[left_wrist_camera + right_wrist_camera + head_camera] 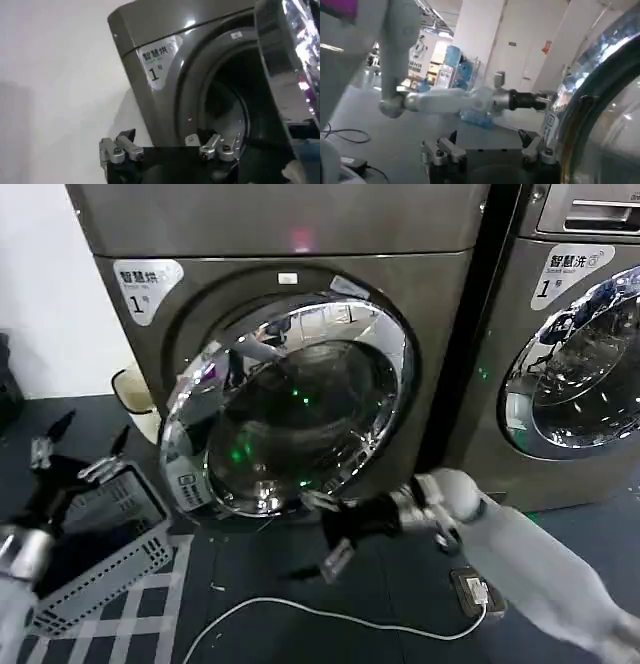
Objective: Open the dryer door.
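Head view: the door (pixel 290 404) already stands partly swung out from the dryer (pixel 280 264), its hinge on the right and its free left edge toward you. Your right gripper (pixel 335 529) sits just under the door's lower rim, fingers spread and holding nothing; whether it touches the chrome you cannot tell. Your left gripper (pixel 75 449) waits at the near left, open too, above a grey basket (pixel 110 554) whose contents you cannot make out. A second machine (pixel 570 354) stands to the right with its door shut.

Left wrist view: the left gripper (pixel 170 150) has its fingers parted, nothing between them. Past it you look into the dryer's drum (pixel 225 110); no laundry is visible in the part you can see. The door's edge (pixel 280 65) shows beside the opening.

Right wrist view: the right gripper (pixel 490 150) is open, close beside the chrome rim (pixel 600 100), which mirrors the arm.

Expect the door to be rigid and fairly heavy, turning only about its hinge. The chrome is likely slick and the glass is best left alone, so hook or push behind the free left edge, on the inner face.
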Available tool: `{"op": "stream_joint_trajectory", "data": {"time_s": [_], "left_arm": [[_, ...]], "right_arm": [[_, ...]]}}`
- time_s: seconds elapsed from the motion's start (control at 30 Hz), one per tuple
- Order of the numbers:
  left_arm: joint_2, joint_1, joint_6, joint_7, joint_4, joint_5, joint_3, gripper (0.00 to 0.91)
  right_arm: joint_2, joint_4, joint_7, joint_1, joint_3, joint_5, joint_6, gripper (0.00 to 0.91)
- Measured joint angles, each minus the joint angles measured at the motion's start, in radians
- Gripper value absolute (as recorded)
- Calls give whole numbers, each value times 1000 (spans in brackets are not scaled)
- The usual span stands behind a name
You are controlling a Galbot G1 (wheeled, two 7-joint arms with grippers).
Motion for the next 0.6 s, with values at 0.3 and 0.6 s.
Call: {"op": "stream_joint_trajectory", "data": {"time_s": [0.3, 0.6], "left_arm": [[64, -285, -54, 12, 237, -20, 223, 907], [102, -430, -145, 199, 331, -106, 403, 907]], "right_arm": [[-69, 241, -11, -533, 503, -13, 30, 907], [83, 372, -28, -947, 939, 15, 101, 907]]}}
